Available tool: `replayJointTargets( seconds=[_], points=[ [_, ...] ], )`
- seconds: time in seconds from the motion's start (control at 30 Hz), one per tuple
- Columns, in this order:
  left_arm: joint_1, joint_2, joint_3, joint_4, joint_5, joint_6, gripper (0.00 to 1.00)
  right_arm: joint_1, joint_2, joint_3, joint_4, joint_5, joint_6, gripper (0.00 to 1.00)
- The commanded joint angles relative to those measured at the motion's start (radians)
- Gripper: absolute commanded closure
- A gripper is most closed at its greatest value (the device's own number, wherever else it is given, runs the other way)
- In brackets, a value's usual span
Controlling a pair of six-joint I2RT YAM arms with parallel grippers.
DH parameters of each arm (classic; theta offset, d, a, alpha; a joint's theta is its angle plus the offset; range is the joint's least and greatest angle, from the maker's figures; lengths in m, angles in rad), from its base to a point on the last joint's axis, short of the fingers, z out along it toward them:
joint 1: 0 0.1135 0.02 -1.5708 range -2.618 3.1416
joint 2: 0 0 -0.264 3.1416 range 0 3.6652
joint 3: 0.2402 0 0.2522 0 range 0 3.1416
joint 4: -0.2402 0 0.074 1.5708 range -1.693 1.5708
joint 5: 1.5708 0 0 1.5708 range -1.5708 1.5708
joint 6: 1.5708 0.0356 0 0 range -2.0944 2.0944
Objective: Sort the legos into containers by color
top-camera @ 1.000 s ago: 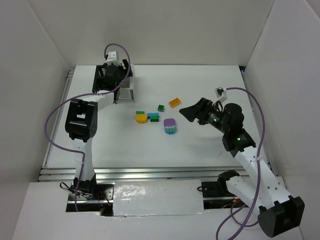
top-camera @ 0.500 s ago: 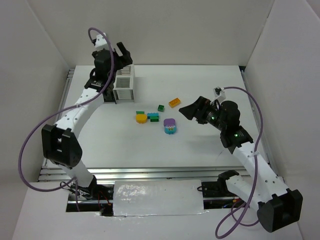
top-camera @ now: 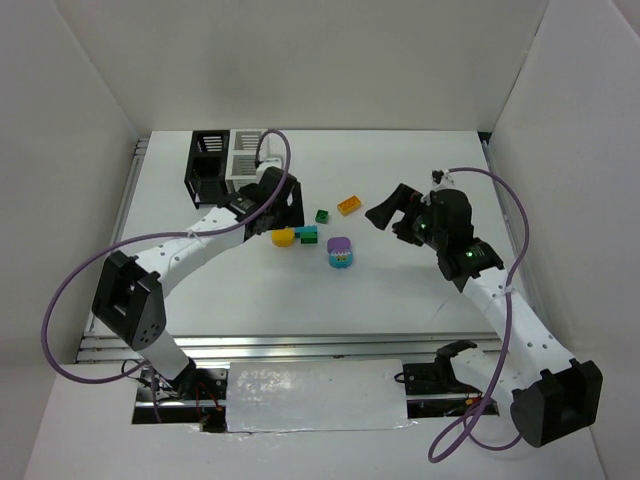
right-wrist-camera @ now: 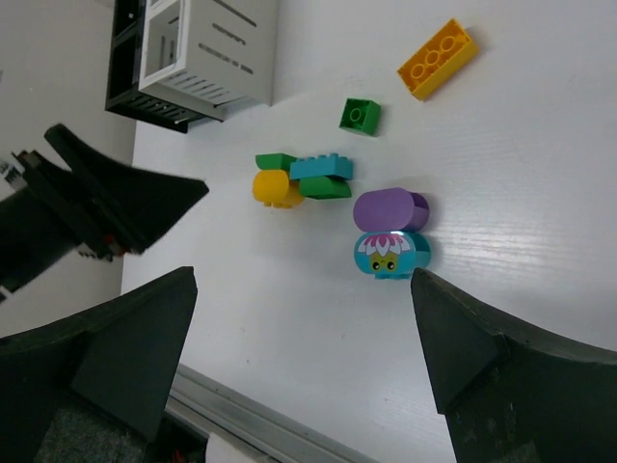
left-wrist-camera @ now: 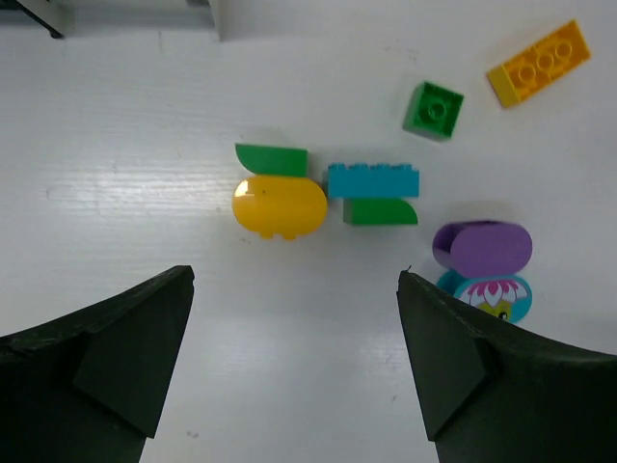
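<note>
Several legos lie mid-table: a yellow rounded piece (top-camera: 283, 237) (left-wrist-camera: 280, 205), a teal brick (left-wrist-camera: 372, 179) with green pieces (left-wrist-camera: 272, 159) beside it, a small green square (top-camera: 322, 215) (left-wrist-camera: 433, 108), an orange brick (top-camera: 349, 204) (right-wrist-camera: 438, 59) and a purple piece (top-camera: 340, 245) (right-wrist-camera: 390, 209) joined to a teal flower piece (right-wrist-camera: 391, 253). The containers stand at the back left, a black bin (top-camera: 207, 165) joined to a white bin (top-camera: 243, 160) (right-wrist-camera: 207, 53). My left gripper (top-camera: 280, 205) (left-wrist-camera: 295, 278) hovers open near the yellow piece, holding nothing. My right gripper (top-camera: 393, 212) (right-wrist-camera: 304, 278) hangs open right of the orange brick, also holding nothing.
White walls enclose the table on three sides. A metal rail (right-wrist-camera: 270, 424) runs along the near edge. The left arm's fingers (right-wrist-camera: 125, 198) reach in from the left in the right wrist view.
My left arm has swung from above the bins down to the lego cluster, with its jaws now wider. My right gripper has shifted slightly toward the back.
</note>
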Motion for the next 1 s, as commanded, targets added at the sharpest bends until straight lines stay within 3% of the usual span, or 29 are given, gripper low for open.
replayJointTargets(
  seconds=[0.0, 0.27, 0.53, 0.97],
  points=[
    [-0.04, -0.053, 0.002, -0.04, -0.022, -0.061, 0.0, 0.001, -0.01, 0.035, -0.032, 0.067, -0.015, 0.0],
    [-0.008, 0.095, 0.006, -0.005, 0.05, -0.021, 0.0, 0.002, -0.019, -0.016, 0.017, -0.035, -0.016, 0.0],
    [0.042, 0.269, 0.137, -0.052, 0.051, -0.007, 0.01, 0.005, -0.016, -0.023, 0.02, -0.048, -0.016, 0.0],
    [0.076, 0.344, 0.094, 0.012, 0.087, 0.0, 0.05, 0.01, -0.016, -0.052, 0.052, -0.085, -0.018, 0.0]
  ],
)
